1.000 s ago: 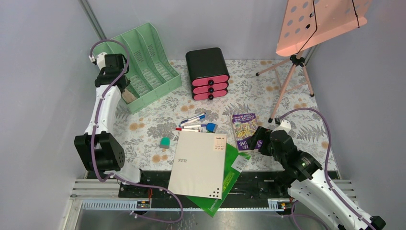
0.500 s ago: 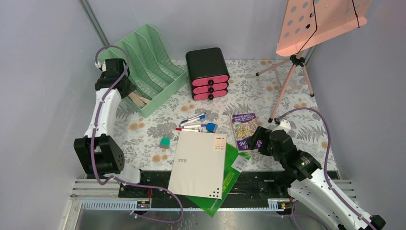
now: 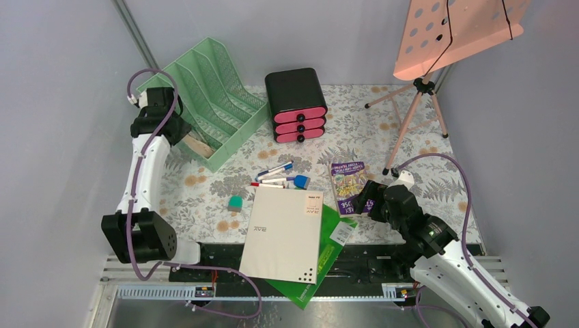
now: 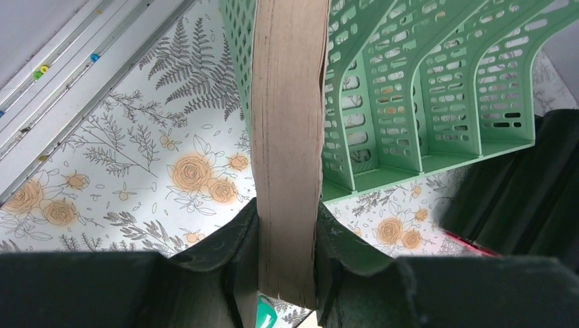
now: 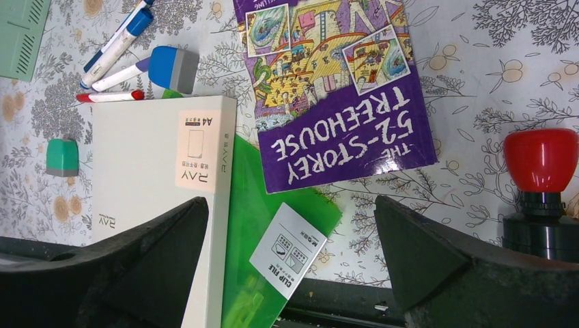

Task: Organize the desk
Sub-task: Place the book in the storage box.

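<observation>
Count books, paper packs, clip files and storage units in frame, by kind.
Books: 2 (purple book, tan-edged book in the left pincer)
A4 paper pack: 1
Green clip file: 1
Mint file rack: 1
Drawer box: 1
Total: 6

Counter [image 3: 355, 130]: rack [image 3: 212, 96] far L; drawers [image 3: 295, 92] just R of it, far ctr; stand [image 3: 457, 31] far R. Pens [image 5: 117, 41] mid, nr side of drawers; eraser [image 3: 235, 203] nr-L of pens. Paper pack [image 3: 283, 232] nr of pens, on folder [image 5: 259, 205], both over nr edge. Book [image 5: 334, 89] R of pens. 2nd book [image 4: 287, 137] betw L jaws at rack's nr end.
</observation>
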Controlling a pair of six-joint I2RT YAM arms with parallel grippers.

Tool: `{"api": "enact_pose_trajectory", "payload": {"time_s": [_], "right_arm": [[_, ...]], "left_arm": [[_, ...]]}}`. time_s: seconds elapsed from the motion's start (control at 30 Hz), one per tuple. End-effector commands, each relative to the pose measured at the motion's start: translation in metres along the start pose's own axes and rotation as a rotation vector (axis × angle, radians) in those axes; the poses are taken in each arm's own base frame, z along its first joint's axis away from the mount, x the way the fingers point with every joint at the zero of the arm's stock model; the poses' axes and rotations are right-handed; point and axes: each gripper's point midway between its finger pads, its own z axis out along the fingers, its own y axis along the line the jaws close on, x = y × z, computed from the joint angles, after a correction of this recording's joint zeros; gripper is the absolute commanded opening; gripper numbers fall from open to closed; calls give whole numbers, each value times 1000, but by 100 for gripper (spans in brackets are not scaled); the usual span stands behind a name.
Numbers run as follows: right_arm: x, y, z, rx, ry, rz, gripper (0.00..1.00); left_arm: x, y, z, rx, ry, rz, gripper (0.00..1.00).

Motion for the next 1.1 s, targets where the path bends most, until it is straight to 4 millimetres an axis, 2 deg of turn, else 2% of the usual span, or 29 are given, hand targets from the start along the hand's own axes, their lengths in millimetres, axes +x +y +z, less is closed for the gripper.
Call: {"api": "enact_pose_trajectory", "payload": {"time_s": [0.0, 0.2, 0.57, 0.63, 0.67, 0.73, 0.77, 0.83, 0.93, 1.07], "right_arm": [[-9, 4, 1, -7, -35, 2, 99], [-9, 3, 1, -5, -35, 3, 99], [-9, 4, 2, 3, -27, -1, 99], [-9, 4, 2, 3, -26, -1, 99], [-9, 4, 2, 3, -26, 0, 99], [-9, 4, 2, 1, -27, 1, 99], [-9, 4, 2, 0, -27, 0, 99], [-10, 4, 2, 1, -30, 2, 99], [-9, 4, 1, 3, -28, 2, 99], [-9, 4, 2, 2, -27, 7, 99]], "left_arm": [[-51, -14, -13, 4, -168, -92, 0], [-64, -9, 1, -80, -196, -98, 0], [-78, -20, 33, -115, -209, -45, 2], [-79, -22, 35, -112, -209, -43, 10], [-77, -24, 37, -102, -202, -41, 19], [-75, -30, 38, -71, -187, -29, 44], [-74, -34, 38, -46, -177, -25, 53], [-71, -41, 37, -8, -157, -17, 65], [-70, -44, 28, 30, -153, -18, 75], [-68, -48, 8, 90, -158, -24, 79]]}}
